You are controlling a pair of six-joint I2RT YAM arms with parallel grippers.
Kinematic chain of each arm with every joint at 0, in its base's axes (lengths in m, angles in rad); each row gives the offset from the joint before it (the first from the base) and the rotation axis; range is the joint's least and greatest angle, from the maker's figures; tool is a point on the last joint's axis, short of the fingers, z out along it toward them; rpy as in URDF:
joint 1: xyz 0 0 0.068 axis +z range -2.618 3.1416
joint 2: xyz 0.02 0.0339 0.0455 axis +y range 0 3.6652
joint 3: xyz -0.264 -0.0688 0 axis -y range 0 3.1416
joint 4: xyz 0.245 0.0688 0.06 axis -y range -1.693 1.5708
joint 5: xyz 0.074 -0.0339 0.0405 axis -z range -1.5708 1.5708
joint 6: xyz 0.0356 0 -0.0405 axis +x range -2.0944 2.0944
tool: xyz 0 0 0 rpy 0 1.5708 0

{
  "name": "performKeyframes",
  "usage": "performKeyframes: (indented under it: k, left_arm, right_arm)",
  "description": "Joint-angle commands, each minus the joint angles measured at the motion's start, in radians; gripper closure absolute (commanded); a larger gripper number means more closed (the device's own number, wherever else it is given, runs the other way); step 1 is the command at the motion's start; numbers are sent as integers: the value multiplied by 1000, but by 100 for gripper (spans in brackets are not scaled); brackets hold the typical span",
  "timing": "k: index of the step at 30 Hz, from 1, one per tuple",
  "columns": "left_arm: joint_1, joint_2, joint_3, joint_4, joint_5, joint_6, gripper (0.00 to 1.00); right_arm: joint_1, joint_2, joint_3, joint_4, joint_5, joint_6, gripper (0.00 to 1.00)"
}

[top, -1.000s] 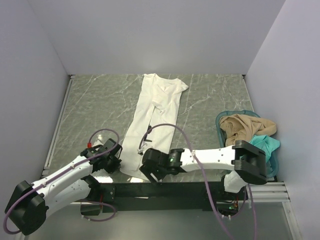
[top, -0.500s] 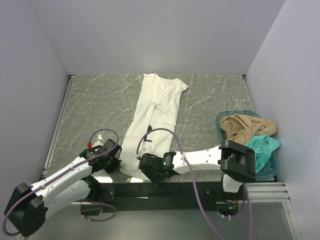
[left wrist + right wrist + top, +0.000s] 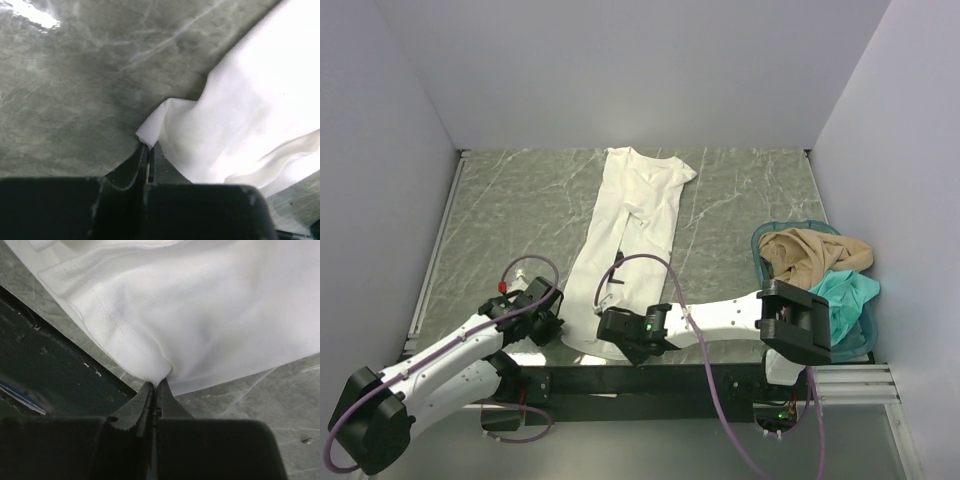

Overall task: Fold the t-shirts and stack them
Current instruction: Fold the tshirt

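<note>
left end effector: pinched shut | right end effector: pinched shut | both low

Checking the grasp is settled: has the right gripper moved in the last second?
Yes, slightly: the right gripper, shut on the white t-shirt, moved down.

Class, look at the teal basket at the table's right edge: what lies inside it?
A crumpled tan t-shirt and a teal t-shirt fill the basket, spilling over its rim. Its floor, and anything beneath them, is covered.
</note>
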Motion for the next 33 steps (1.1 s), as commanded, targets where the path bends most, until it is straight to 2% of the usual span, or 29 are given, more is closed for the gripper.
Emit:
performKeyframes:
  k: [1, 6, 9, 17, 24, 33]
  left_arm:
    - [3, -4, 83, 38, 8, 53, 99]
    - [3, 42, 200, 15, -44, 112, 99]
    - [3, 72, 245, 60, -69, 136, 99]
    - [22, 278, 461, 108, -176, 179, 99]
    - [118, 463, 620, 162, -130, 260, 99]
    - [190, 686, 832, 193, -88, 359, 99]
  right_arm:
    - [-22, -63, 27, -21, 37, -2, 100]
    - [-110, -136, 41, -33, 56, -32, 100]
    - [-150, -152, 67, -38, 86, -71, 100]
    - [-349, -181, 153, -45, 116, -106, 100]
    - [-473, -138, 235, -55, 113, -155, 100]
    - [-598, -34, 346, -61, 63, -213, 100]
